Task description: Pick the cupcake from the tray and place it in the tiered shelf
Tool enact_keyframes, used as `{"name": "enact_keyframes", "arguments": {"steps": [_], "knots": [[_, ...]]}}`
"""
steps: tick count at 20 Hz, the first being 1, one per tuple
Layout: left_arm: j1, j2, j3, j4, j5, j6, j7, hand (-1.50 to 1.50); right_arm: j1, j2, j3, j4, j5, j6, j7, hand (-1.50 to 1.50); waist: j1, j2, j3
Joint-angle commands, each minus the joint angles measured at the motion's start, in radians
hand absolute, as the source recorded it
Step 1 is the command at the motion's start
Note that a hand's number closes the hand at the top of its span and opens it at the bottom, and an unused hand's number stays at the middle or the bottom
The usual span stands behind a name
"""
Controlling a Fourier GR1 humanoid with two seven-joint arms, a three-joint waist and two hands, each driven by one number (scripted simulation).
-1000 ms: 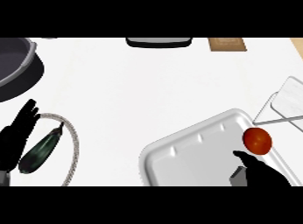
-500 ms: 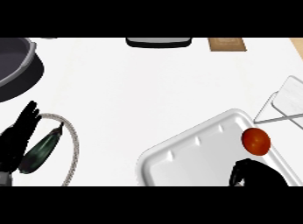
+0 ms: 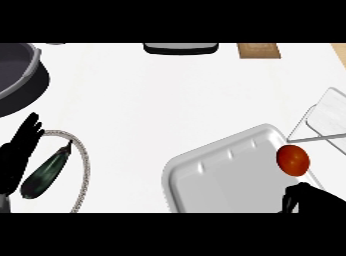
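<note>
At the lower right edge the right hand (image 3: 312, 200) shows as a dark curled shape holding nothing, just below the cupcake (image 3: 293, 159), which looks like a red-orange ball on the right rim of the white tray (image 3: 213, 175). At the lower left the left hand (image 3: 13, 150) rests open, fingers up, beside a dark eggplant (image 3: 47, 171) lying on a rope-edged plate (image 3: 84, 165). Farther right stands the tiered shelf (image 3: 331, 120); farther left on the white surface (image 3: 168, 95), a grey pot (image 3: 10, 80).
</note>
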Motion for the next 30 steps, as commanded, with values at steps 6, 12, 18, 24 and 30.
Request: {"name": "enact_keyframes", "arguments": {"steps": [6,12,18,24,30], "knots": [[-0.007,-0.008,0.032,0.020,-0.015,-0.022,-0.013,0.00,-0.258,0.079,-0.173,0.048,-0.009,0.000,0.072,1.50,0.005,0.002,0.000],[-0.008,-0.028,0.023,0.034,-0.029,-0.025,-0.032,0.00,-0.398,0.080,-0.368,-0.143,-0.131,0.153,0.153,1.50,0.003,0.002,0.000],[-0.021,-0.043,0.015,0.028,-0.045,0.012,0.009,0.00,-0.465,0.081,-0.299,-0.257,-0.189,0.011,0.322,1.50,-0.013,-0.005,-0.001],[0.018,-0.049,0.010,0.017,-0.043,-0.008,-0.009,0.00,-0.613,0.080,-0.386,-0.316,-0.189,0.116,0.337,1.50,-0.022,-0.013,-0.002],[0.042,-0.016,0.039,-0.001,-0.035,-0.026,-0.013,0.00,-0.882,0.080,-0.511,-0.260,-0.141,0.245,0.375,1.50,-0.017,-0.017,-0.003]]}}
